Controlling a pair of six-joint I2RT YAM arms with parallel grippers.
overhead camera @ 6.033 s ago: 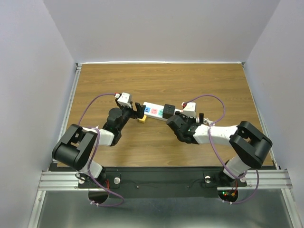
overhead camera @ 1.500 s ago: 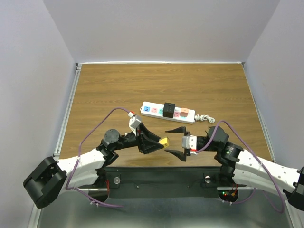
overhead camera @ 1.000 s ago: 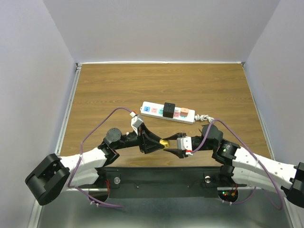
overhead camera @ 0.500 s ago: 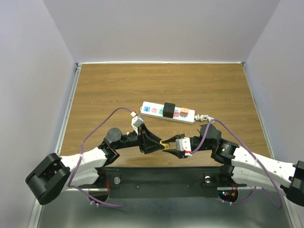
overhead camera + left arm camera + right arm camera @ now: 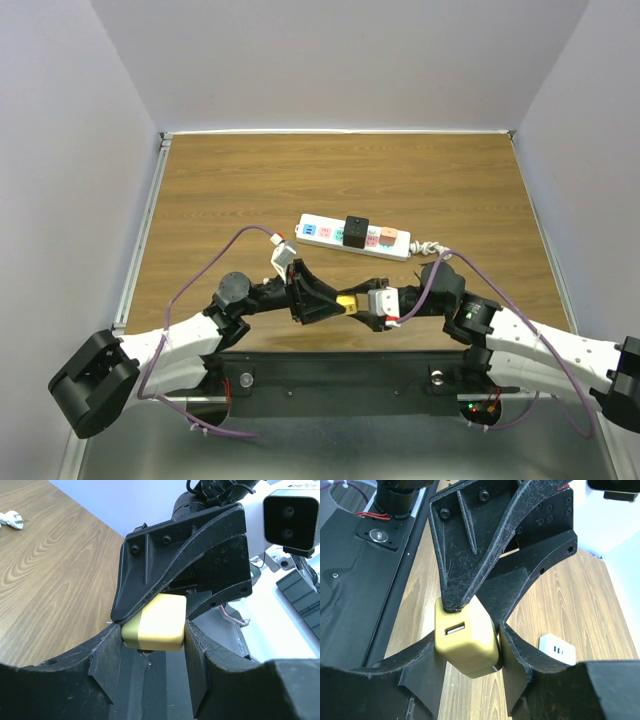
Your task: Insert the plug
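L gripper (image 5: 338, 299) and R gripper (image 5: 354, 300) meeting tip to tip near table (image 5: 250, 190) front edge. Both pinching yellow plug (image 5: 347, 299) from opp. sides, fingers narrowed on it. Power strip (image 5: 355, 236) lying well apart, mid-table, w/ black block (image 5: 356, 228) sitting on it.

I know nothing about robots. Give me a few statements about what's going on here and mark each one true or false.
1. The yellow plug lies flat on the table. False: it is held between the two grippers.
2. A black plug sits in the power strip. True.
3. The left gripper and the right gripper both grip the yellow plug. True.
4. The right gripper holds the power strip. False: the power strip lies on the table, apart from both grippers.
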